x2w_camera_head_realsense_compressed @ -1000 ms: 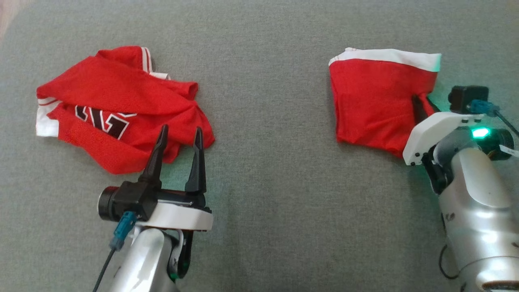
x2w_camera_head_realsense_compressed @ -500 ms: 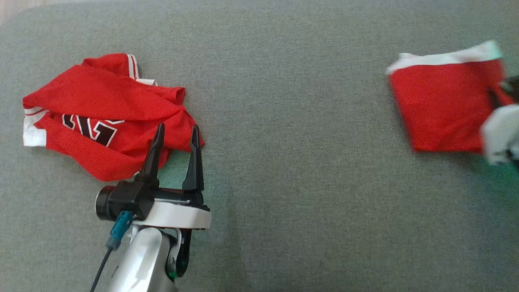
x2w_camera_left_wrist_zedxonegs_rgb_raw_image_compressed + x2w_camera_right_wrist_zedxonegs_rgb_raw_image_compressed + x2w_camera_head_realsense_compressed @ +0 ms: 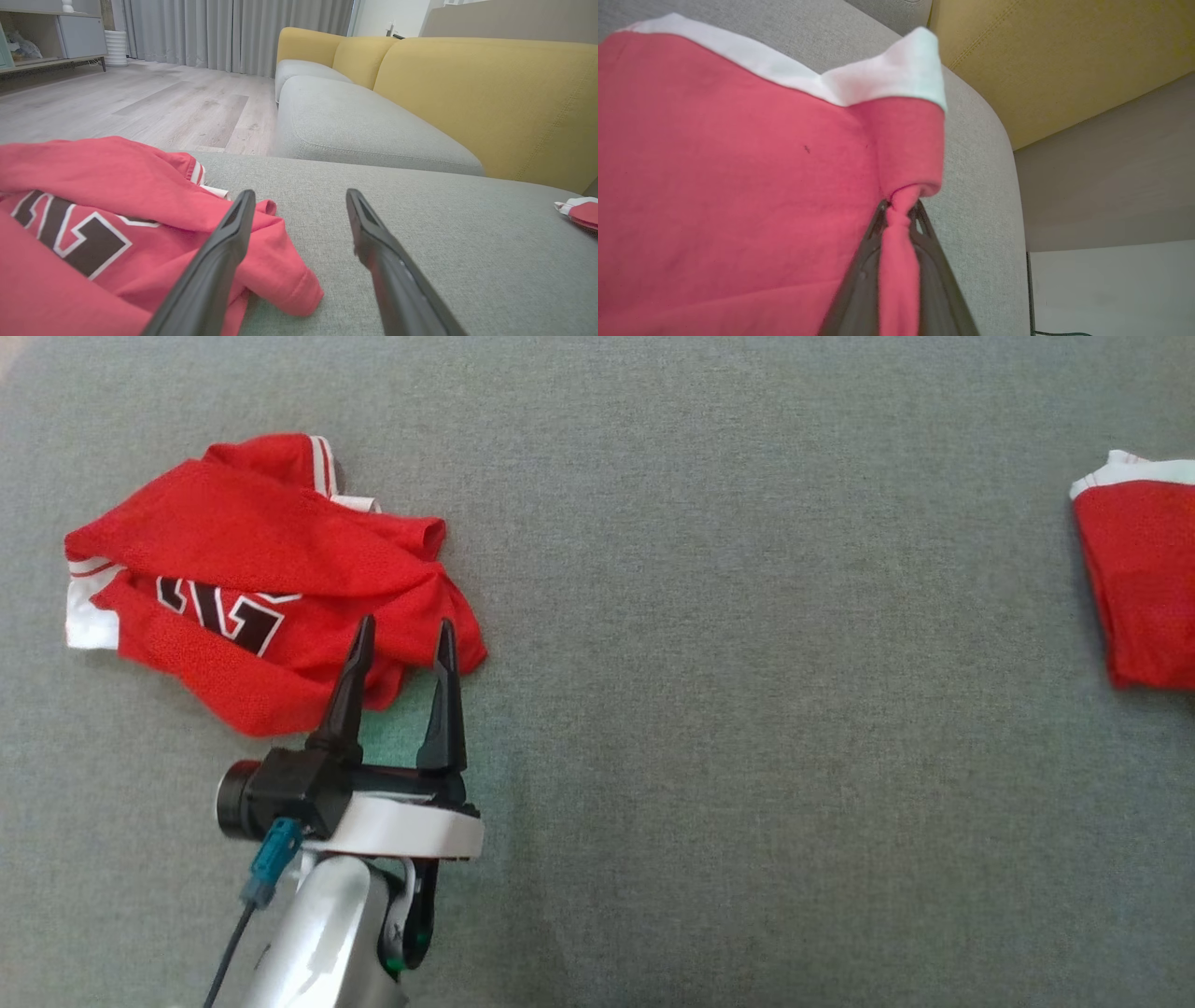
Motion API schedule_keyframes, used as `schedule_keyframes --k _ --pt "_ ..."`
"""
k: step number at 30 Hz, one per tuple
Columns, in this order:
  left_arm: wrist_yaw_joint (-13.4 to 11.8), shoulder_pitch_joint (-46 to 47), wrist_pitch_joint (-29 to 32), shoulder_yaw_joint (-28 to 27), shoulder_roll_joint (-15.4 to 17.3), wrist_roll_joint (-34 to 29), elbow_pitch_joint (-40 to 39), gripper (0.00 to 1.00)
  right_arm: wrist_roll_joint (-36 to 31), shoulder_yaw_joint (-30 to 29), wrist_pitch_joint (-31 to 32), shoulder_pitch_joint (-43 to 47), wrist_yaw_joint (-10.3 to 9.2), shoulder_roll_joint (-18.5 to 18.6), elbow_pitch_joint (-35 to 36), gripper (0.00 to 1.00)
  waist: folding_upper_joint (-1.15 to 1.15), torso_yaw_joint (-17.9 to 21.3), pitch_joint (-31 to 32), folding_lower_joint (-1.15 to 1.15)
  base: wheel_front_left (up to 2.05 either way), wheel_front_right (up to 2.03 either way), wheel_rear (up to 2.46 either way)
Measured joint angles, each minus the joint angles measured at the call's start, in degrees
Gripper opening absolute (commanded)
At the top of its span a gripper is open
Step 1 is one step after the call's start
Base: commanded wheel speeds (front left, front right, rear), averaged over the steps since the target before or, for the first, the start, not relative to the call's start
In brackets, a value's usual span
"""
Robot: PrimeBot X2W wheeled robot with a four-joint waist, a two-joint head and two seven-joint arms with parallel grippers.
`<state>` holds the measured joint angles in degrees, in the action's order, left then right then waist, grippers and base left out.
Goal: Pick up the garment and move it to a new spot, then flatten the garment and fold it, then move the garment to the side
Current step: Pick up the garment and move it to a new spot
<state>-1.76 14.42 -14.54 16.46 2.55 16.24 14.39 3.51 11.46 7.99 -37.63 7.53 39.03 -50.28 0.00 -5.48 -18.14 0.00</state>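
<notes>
The folded red garment with a white band lies at the far right edge of the head view, cut off by the frame. In the right wrist view my right gripper is shut on a pinched fold of this garment, near the cushion's rounded edge. The garment's corner also peeks in at the right of the left wrist view. My left gripper stands open at the lower left, fingertips over the hem of a crumpled red jersey with dark lettering, holding nothing. The left gripper has its left finger above the jersey.
Everything lies on a grey sofa cushion. A yellow backrest rises behind it, and a second grey seat stands beyond. The cushion's edge drops off just right of the held garment. Wooden floor lies past the cushion's far edge.
The folded garment has slid to the right, out to the frame's edge, and the right arm has left the head view. The left gripper and jersey stayed in place; the camera shifted slightly.
</notes>
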Motion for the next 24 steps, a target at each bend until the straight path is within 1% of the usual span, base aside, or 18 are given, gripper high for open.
schedule_keyframes --k 9,10,11,15,17,20,21,24 --pt "0.03 0.58 0.00 -0.26 -0.02 -0.27 0.08 1.00 -3.25 -3.55 -0.83 -0.29 0.00 -0.88 -0.91 0.00 0.00 0.44 0.22 0.00 0.00 0.00 0.00" --pt "0.03 0.58 0.00 -0.36 -0.02 -0.27 0.09 1.00 -3.94 -4.08 -1.58 -0.43 0.00 -1.09 -0.75 0.76 0.00 0.52 0.36 0.00 0.00 0.00 0.00" --pt "0.03 0.58 0.00 -0.44 -0.02 -0.27 0.11 1.00 -4.77 -4.86 -2.24 -0.57 0.00 -1.32 -0.47 1.00 0.00 0.63 0.51 0.00 0.00 0.00 0.00" --pt "0.24 0.55 0.00 -0.86 -0.03 -0.48 0.25 1.00 -6.70 -8.27 -3.68 -0.85 0.00 -2.68 0.80 1.00 0.00 1.15 1.44 -0.01 0.00 0.00 0.00" --pt "0.26 0.54 0.00 -0.98 -0.03 -0.67 0.30 1.00 -7.13 -10.71 -5.99 -0.87 0.00 -4.45 2.55 1.00 0.00 1.59 2.40 -0.01 0.00 0.00 0.00" --pt "0.27 0.49 0.00 -1.49 -0.04 -0.68 0.30 1.00 -7.93 -11.21 -7.13 -0.87 0.00 -6.02 4.91 1.00 0.00 2.00 3.67 -0.01 0.00 0.00 0.00" --pt "0.27 0.49 0.00 -1.49 -0.04 -0.68 0.30 1.00 -7.93 -11.21 -7.13 -0.87 0.00 -6.02 4.91 1.00 0.00 2.00 3.67 -0.01 0.00 0.00 0.00" --pt "0.27 0.32 0.00 -1.99 -0.03 -0.68 0.29 1.00 -6.99 -11.32 -8.99 -0.87 0.00 -8.62 8.46 1.00 0.00 2.38 5.21 -0.01 0.00 0.00 0.00"
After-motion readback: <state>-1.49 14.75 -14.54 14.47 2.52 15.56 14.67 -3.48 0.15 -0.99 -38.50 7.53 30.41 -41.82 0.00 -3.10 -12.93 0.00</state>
